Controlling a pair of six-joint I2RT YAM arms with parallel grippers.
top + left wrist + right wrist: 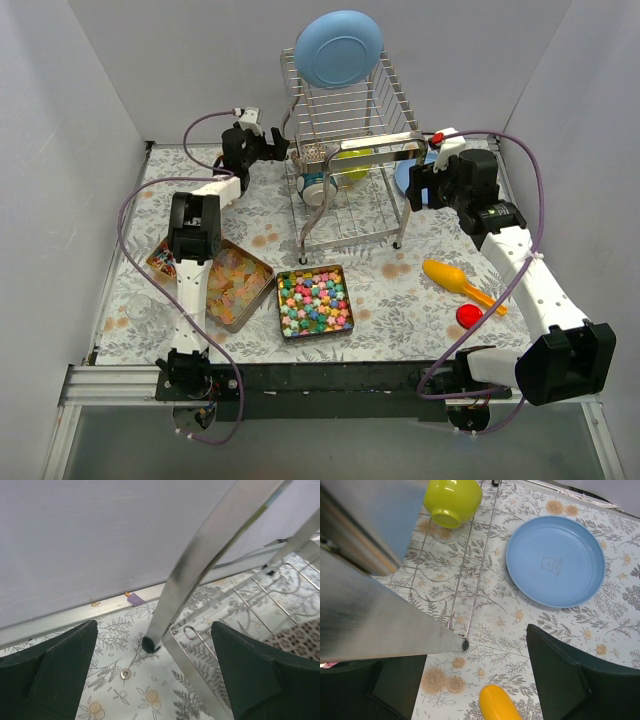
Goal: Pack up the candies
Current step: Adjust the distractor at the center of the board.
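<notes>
Multicoloured candies (314, 302), seemingly star-shaped, square tin (280, 305)

rear — dish rack (350, 190) blocks | front — candies (314, 302) | between: table (400, 292) strip free, apparently

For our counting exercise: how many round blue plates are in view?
2. One blue plate sits atop the wire dish rack; the other lies on the floral table right of it. Others could be hidden.

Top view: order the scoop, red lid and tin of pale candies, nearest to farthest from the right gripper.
1. Scoop, right side, closest to the right gripper.
2. Red lid, right side, nearer the table edge.
3. Tin of pale candies, left side.
</notes>
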